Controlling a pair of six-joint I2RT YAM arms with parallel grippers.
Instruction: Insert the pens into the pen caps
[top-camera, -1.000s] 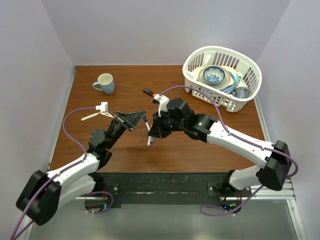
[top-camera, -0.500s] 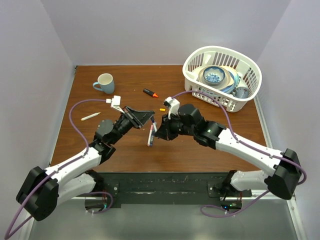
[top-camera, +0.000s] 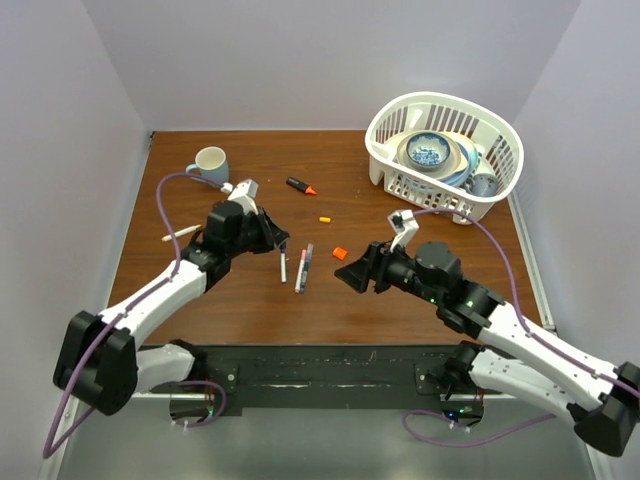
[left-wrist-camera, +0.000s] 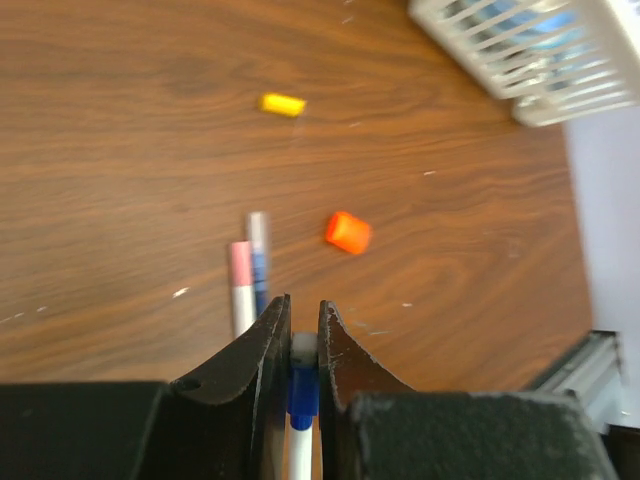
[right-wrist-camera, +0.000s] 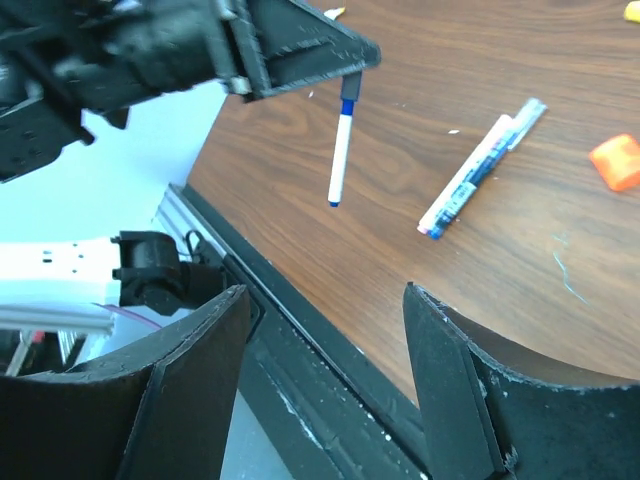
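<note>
The left gripper (top-camera: 277, 243) stands near the middle of the worktop (top-camera: 260, 312), a little toward the left edge. Its fingers (left-wrist-camera: 268, 335) are clamped on the blue end of a white pen (top-camera: 283, 265). The pen hangs from them with its blue tip pointing down toward the near edge; whether the tip touches the wood cannot be told.

Just to the right of it a pair of pens (top-camera: 303, 267) lies flat, side by side and touching. One has a pink end and the other a blue barrel. An orange cap (top-camera: 340, 254) sits on the wood close to their right. A yellow cap (top-camera: 325, 219) lies further toward the far edge. Beyond that is a black marker (top-camera: 300, 186) with an orange tip. A pale pen (top-camera: 180, 233) rests alone near the left edge.

The right gripper (top-camera: 350, 273) hovers right of the centre, near the orange cap. Its fingers (right-wrist-camera: 200, 390) are spread wide with nothing between them.

A blue mug (top-camera: 210, 165) stands toward the far left corner. A white basket (top-camera: 445, 108) of dishes fills the far right corner.
</note>
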